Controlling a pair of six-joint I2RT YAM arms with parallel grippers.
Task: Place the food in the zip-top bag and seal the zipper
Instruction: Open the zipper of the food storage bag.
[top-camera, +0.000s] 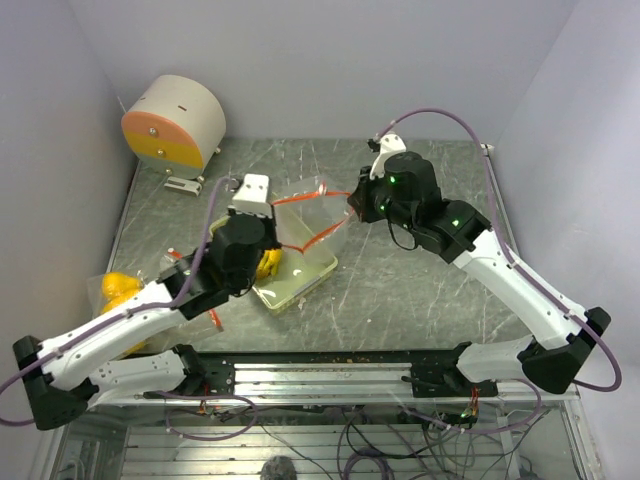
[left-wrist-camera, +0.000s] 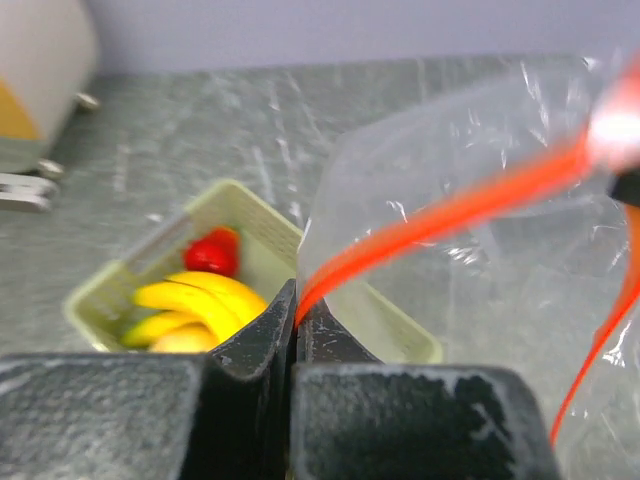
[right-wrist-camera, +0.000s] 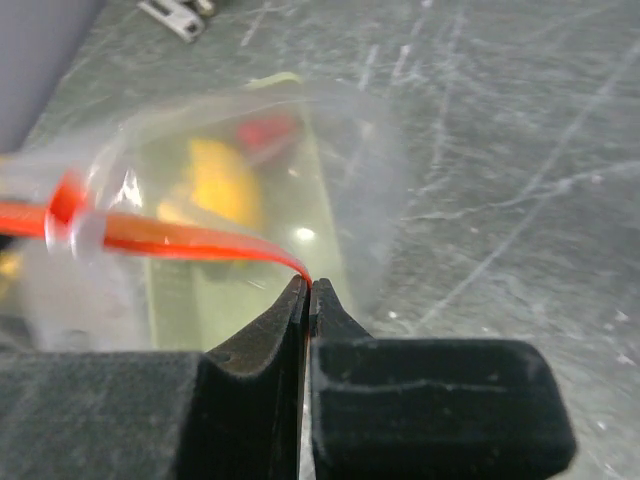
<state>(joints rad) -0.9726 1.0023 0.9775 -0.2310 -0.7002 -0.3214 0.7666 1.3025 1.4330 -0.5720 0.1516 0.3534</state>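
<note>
The left gripper (left-wrist-camera: 297, 308) is pinched tight on the left end of the zipper (left-wrist-camera: 450, 205). The right gripper (right-wrist-camera: 306, 288) is clamped on the same red-orange strip at its right end. The zip-top bag (top-camera: 315, 215) hangs between them over the far part of the pale green tray (top-camera: 300, 283). The food (left-wrist-camera: 200, 295) lies in the tray, none of it in the bag as far as can be seen.

The step in hand looks like spreading the mouth. Done well, it means drawing the two pinches apart gently and level (the film is thin and would likely slip or tear under a jerk). The bag then goes down with its opening facing the tray, since one arm must let go to fetch the fruit.

Only the top view shows the whole mouth, with two runs of the strip diverging from the right gripper. It also shows a further yellow fruit (top-camera: 118, 288) at the left edge of the table (top-camera: 420, 290), beside the left arm. The left wrist view gives the bananas and the small red piece (left-wrist-camera: 210, 252) unobscured. The right wrist view sees them only blurred through plastic.
</note>
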